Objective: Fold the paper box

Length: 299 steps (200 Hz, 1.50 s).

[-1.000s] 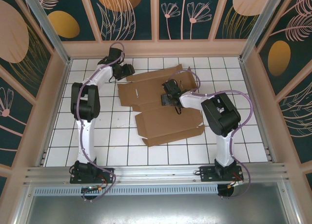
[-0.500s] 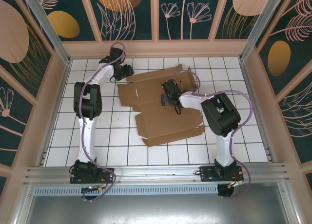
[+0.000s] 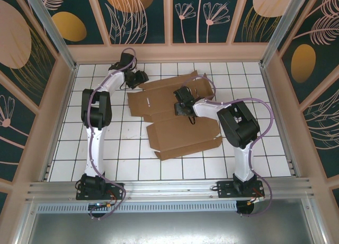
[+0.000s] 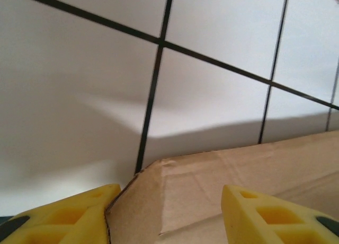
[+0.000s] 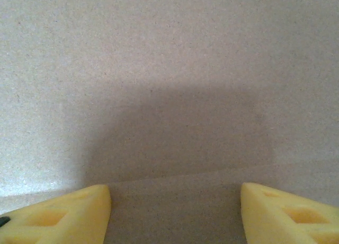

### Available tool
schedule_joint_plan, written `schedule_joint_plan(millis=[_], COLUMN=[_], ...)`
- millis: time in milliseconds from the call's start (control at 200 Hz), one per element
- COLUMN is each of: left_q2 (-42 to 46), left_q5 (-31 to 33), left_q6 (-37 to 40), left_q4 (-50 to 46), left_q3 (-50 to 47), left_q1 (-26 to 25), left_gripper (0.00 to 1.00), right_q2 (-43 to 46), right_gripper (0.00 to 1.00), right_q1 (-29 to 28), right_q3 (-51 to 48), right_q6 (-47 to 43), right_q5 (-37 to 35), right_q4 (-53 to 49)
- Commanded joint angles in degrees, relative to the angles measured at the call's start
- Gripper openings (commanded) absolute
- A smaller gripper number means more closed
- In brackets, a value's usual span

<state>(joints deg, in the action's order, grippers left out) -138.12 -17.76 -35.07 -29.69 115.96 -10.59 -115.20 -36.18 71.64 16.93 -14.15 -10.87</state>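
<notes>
OK, your box (image 3: 183, 133) lies opened out on the white tiles (image 3: 106, 148), mostly flat, flaps spread. L gripper (image 4: 170, 191) is at the box's far-left corner, jaws apart w/ that corner between the fingers. R gripper (image 5: 175, 188) is low over the box's mid panel, jaws wide, holding nothing.

Nothing legible appears anywhere: no text, label, brand, number or sign. The paper box (image 3: 183, 135) is plain brown cardboard, the bench (image 3: 132, 159) is white tiles with dark lines, and the walls (image 3: 143, 16) carry only painted leaves, flowers and big round blobs.
</notes>
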Motion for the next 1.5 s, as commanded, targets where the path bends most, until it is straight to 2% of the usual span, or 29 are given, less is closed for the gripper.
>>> schedule_joint_plan(millis=[0,215,586,706,841,981,1041,1101,1236,1341,1491], left_q2=[1.9,-0.3,-3.4,-0.5,7.9,17.9,21.6,24.4,27.8,29.6,30.4], left_q5=[-4.1,-6.9,-7.6,-4.1,-4.0,-3.2,-2.6,-1.1,2.1,2.4,1.3], left_q6=[-2.9,-5.2,-4.8,-0.9,-0.5,-1.8,-2.4,-2.0,-0.6,-1.3,-1.8], left_q4=[3.2,5.5,4.2,0.9,3.8,8.9,10.8,11.5,11.0,12.6,14.6], left_q3=[-0.8,0.1,4.0,4.6,-2.6,-13.7,-18.2,-21.6,-26.9,-32.2,-37.7], left_q1=[0.3,-1.1,-2.8,-2.4,-0.7,1.0,1.4,1.6,2.8,4.8,6.7], left_gripper=[0.51,0.5,0.5,0.52,0.55,0.56,0.57,0.58,0.6,0.61,0.63], right_q2=[-5.1,-6.8,-7.6,-4.0,3.2,6.0,4.6,1.9,-5.3,-9.8,-15.1], right_gripper=[0.64,0.62,0.61,0.62,0.69,0.82,0.91,0.95,0.97,0.97,0.96], right_q1=[-1.8,-2.1,-2.1,-1.4,-1.3,-1.1,-0.7,-0.3,0.4,0.6,1.4], right_q3=[-1.5,-0.3,0.2,0.0,0.7,2.4,4.2,7.1,15.0,20.1,24.9], right_q6=[0.9,0.9,0.9,0.3,-4.9,-12.7,-14.3,-14.8,-14.3,-13.5,-12.2], right_q5=[3.2,3.5,3.5,4.7,9.0,7.2,6.4,6.2,5.1,4.1,6.9], right_q4=[-8.1,-8.6,-9.6,-9.5,-8.7,-6.9,-6.2,-6.1,-7.3,-7.9,-11.2])
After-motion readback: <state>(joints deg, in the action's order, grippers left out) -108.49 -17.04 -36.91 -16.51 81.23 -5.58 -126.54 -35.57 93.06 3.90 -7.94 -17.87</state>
